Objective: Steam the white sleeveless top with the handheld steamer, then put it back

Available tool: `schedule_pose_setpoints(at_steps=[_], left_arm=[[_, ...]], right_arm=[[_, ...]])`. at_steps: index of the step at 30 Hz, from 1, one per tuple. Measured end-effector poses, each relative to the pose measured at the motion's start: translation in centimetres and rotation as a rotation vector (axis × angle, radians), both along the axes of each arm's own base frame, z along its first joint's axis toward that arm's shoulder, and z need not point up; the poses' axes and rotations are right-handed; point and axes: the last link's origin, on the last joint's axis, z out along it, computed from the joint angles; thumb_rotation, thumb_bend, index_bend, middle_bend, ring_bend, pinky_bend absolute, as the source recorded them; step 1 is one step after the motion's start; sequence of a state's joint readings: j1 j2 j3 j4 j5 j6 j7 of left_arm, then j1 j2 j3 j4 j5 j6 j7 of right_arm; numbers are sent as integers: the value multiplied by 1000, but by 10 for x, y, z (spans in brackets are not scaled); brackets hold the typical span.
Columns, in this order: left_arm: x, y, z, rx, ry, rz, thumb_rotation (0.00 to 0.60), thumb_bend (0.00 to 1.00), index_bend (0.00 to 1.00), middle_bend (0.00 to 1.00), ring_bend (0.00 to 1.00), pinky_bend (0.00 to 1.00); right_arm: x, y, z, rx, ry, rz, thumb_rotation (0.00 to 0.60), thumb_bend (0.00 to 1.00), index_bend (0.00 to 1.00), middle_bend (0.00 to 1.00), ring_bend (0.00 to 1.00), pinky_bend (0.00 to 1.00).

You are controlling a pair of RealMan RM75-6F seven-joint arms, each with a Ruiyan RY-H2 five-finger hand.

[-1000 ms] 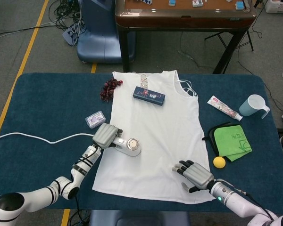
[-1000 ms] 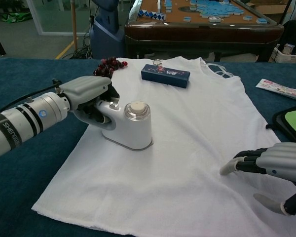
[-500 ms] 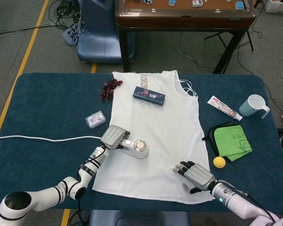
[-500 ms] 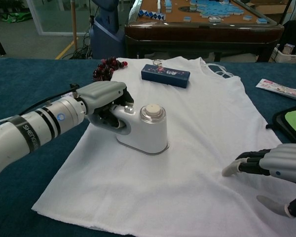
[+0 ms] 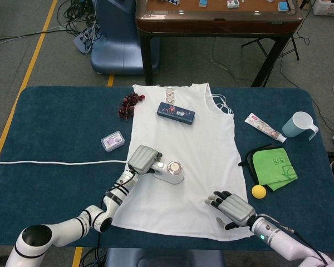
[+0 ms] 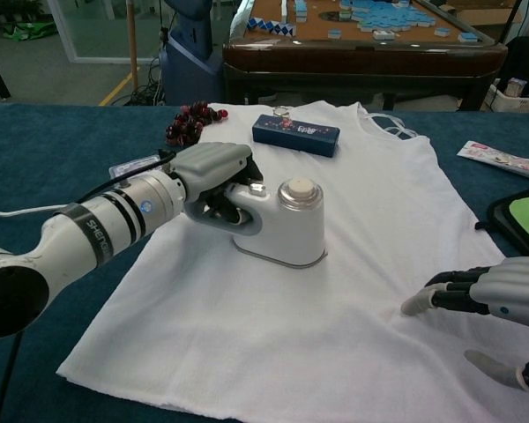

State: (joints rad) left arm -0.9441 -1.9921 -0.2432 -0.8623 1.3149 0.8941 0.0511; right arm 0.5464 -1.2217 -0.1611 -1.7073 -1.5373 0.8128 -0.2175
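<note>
white sleeveless top point(image 5: 183, 161) lies flat on the blue table point(image 5: 55, 128), neck end away from me. my left hand point(image 5: 143, 159) grips the handle of the handheld steamer point(image 6: 282, 225), whose base sits flat on the top's left-middle area. its white cord point(image 5: 50, 162) trails off left across the table. my right hand point(image 6: 498, 295) holds nothing, fingers spread and lightly curled, fingertips point(image 6: 416, 303) on the cloth near the lower right hem. a dark blue box point(image 5: 176, 113) rests on the top near the neckline.

Grey floor point(image 5: 39, 33), yellow floor line point(image 5: 30, 67), dark wooden table point(image 5: 217, 22), possibly a blue chair point(image 5: 116, 39)
</note>
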Motion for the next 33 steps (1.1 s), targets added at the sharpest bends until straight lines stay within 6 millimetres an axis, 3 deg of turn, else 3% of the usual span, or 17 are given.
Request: schedule_pose_setpoints(at_steps=[17, 33], left_arm=[[-24, 7, 22, 49, 15, -4, 600, 201, 812, 758, 621, 644], [-43, -34, 37, -5, 44, -57, 600, 200, 809, 754, 615, 644]], right_arm=[[4, -2, -3, -3, -3, 9, 362, 571, 98, 140, 67, 139], [4, 4, -1, 2, 1, 17, 364, 571, 98, 140, 67, 139]])
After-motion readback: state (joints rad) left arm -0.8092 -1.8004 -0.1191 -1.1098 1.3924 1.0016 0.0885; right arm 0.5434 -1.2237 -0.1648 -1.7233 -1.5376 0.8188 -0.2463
